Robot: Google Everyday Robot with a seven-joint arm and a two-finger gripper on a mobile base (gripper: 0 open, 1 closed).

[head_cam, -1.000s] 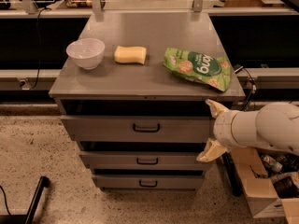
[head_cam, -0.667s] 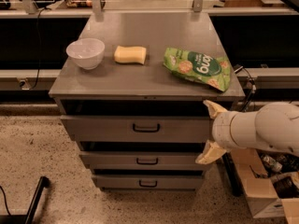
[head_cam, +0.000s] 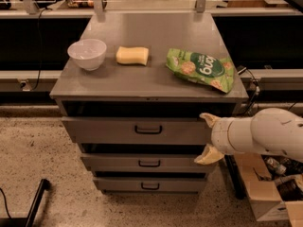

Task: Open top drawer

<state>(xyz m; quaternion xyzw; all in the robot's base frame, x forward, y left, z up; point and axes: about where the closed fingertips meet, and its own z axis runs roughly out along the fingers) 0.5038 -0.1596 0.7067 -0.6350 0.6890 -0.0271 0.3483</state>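
Observation:
The top drawer (head_cam: 109, 129) is the widest of three grey drawers under the grey counter, with a small dark loop handle (head_cam: 148, 129) at its centre. A dark gap shows above its front, so it stands slightly pulled out. My gripper (head_cam: 207, 139) is at the drawer's right end, to the right of the handle and apart from it. Its two cream fingertips are spread, one (head_cam: 208, 119) above and one (head_cam: 207, 156) below. It holds nothing.
On the counter (head_cam: 147, 79) sit a white bowl (head_cam: 87, 54), a yellow sponge (head_cam: 132, 55) and a green snack bag (head_cam: 200, 68). Two narrower drawers (head_cam: 149, 163) (head_cam: 150, 185) lie below. A cardboard box (head_cam: 270, 188) stands on the floor at right, a black bar (head_cam: 35, 202) at lower left.
The gripper has shifted slightly left towards the drawer front. The drawers and counter objects have not moved.

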